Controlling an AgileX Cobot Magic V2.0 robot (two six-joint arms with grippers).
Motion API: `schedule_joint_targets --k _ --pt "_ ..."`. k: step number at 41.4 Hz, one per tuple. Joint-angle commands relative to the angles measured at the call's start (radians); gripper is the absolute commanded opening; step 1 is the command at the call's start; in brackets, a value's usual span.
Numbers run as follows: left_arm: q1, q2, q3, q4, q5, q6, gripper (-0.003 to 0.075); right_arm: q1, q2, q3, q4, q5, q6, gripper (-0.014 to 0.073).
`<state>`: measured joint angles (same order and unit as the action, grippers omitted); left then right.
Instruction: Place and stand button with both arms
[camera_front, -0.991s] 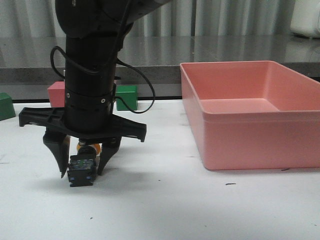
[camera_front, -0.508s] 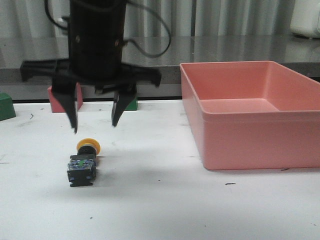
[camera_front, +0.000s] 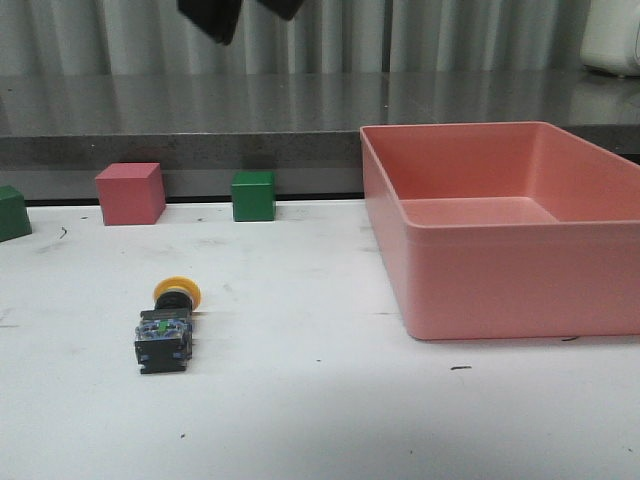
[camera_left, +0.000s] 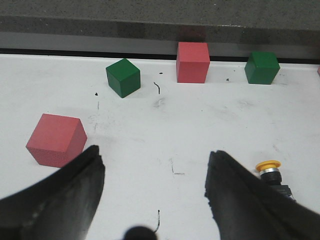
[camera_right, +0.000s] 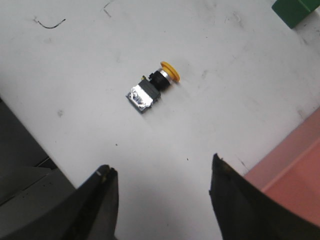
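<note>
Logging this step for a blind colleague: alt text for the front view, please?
The yellow-capped button lies on its side on the white table, no gripper touching it. A pink bin sits to its right; a pink cube and green cube stand behind.

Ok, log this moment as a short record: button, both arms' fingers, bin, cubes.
button: push-button lying on its side on the white table, yellow cap toward the back, not standing
left gripper: fingers apart, holding nothing, above the table
right gripper: fingers apart, empty, above the button
bin: pink bin, right of the button, looks empty
cubes: red cube and green cube along the back edge
</note>
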<state>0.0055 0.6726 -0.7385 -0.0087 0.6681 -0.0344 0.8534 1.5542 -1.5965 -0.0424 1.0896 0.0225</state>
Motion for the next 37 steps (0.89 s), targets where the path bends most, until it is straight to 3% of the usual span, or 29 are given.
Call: schedule_joint_targets --k 1,17,37 --pt "-0.008 -0.002 -0.034 -0.009 -0.066 -0.002 0.0441 -0.005 -0.162 0.069 -0.002 -0.058 -0.015 0.0437" --pt "-0.008 -0.002 -0.034 -0.009 -0.066 -0.002 0.0441 -0.005 -0.585 0.39 -0.001 -0.125 -0.022 0.0437" --pt "-0.008 -0.002 -0.034 -0.009 -0.066 -0.002 0.0441 -0.005 -0.922 0.546 0.042 -0.088 -0.022 0.0435"
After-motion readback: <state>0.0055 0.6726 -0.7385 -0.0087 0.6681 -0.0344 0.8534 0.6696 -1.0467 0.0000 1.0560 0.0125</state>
